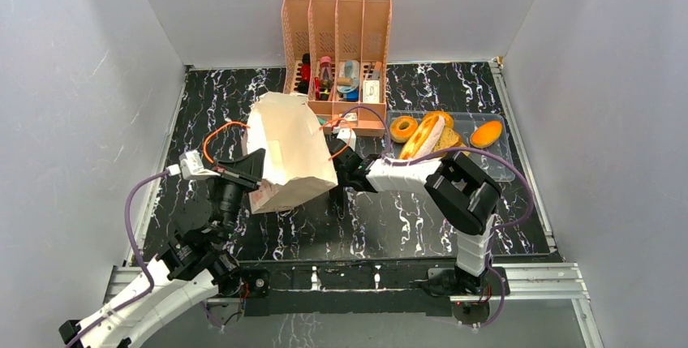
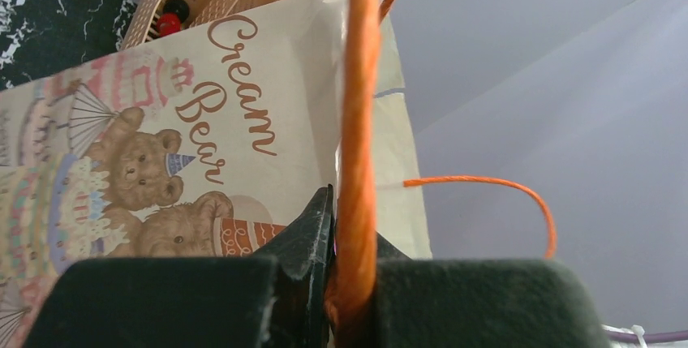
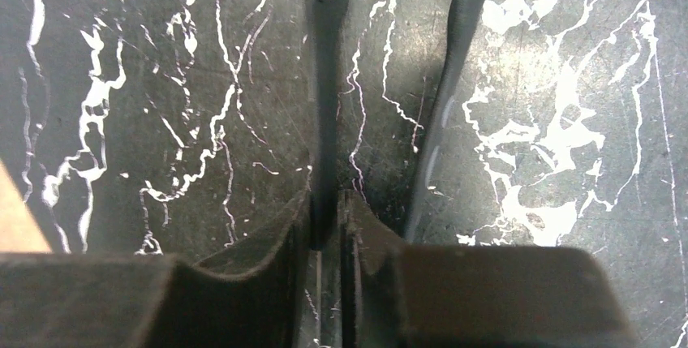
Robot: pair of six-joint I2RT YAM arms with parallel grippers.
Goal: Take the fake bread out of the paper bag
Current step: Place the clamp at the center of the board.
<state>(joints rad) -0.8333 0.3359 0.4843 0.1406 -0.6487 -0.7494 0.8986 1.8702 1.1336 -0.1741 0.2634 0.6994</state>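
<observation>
Orange cord [image 2: 357, 121], one handle of the bag [image 1: 288, 149], runs straight up between the left fingers [image 2: 308, 234], which are pinching it tight at their tips. The bag's second handle loops free in the air to the right of that grip in the left wrist view. The face turned to that camera carries a print of teddy bears, a cake and the words "Cream Bear". From above, the bag is held up by its handle near the middle of the black marbled tabletop [image 1: 389, 226], its open mouth upward and its cream inside showing, with the left arm against its left side.

The right fingers [image 3: 284, 234] are pressed almost together, with a thin black strip between them. They point down at the tabletop, just beside the bag's right side.

The bread in view lies in a clear tray [image 1: 495, 161] on the right of the tabletop, well apart from the bag: a golden ring [image 1: 403, 128], a long loaf [image 1: 426, 135] lying slantwise beside it, and an orange bun [image 1: 487, 133] at the far right end. More golden-brown pieces sit partly hidden behind the loaf. Whether any bread is inside the bag cannot be told. A peach organiser [image 1: 337, 32] stands at the back, behind the bag.
</observation>
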